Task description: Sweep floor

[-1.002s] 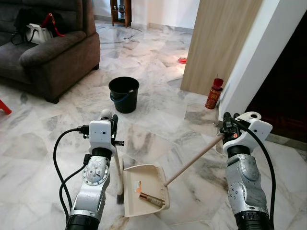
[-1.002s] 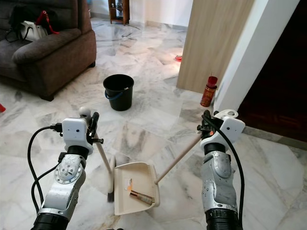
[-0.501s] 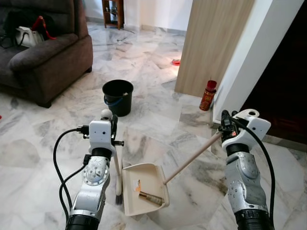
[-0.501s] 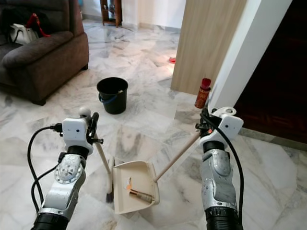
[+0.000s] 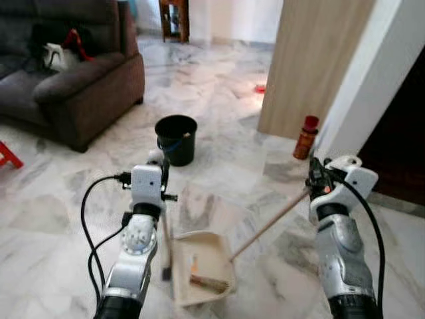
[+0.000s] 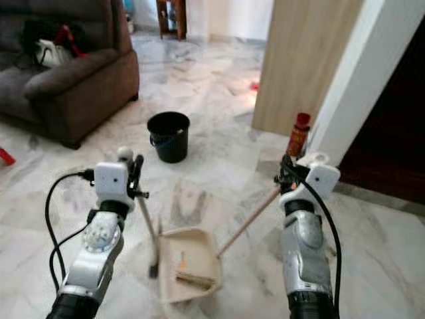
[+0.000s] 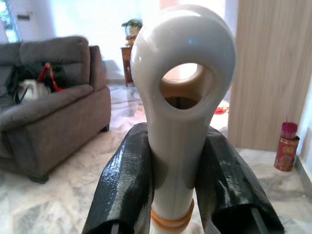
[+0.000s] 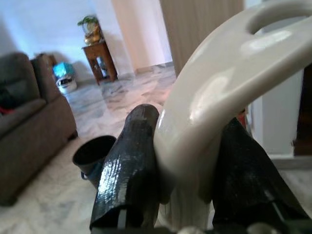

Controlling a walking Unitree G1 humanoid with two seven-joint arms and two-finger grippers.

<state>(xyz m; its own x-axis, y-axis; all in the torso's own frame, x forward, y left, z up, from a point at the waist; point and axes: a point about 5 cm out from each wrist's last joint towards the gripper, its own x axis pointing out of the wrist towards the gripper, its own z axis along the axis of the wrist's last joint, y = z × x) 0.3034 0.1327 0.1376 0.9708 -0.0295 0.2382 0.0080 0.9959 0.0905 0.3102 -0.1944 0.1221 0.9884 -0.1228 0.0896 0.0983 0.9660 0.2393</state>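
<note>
Left gripper (image 7: 178,190) clamps the brush (image 5: 164,232); right gripper (image 8: 190,180) clamps the loaded dustpan (image 5: 199,266). Likely next: emptying into the black bucket (image 5: 176,138).

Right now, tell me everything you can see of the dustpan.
The dustpan is cream plastic, a shallow tray on the marble floor between the two arms. A long pale handle slants up from its rear edge to the right gripper, which is shut on the handle's looped top. Debris lies inside it, a brownish tube and a small orange scrap. The broom, held by the left gripper, stands beside it.
</note>
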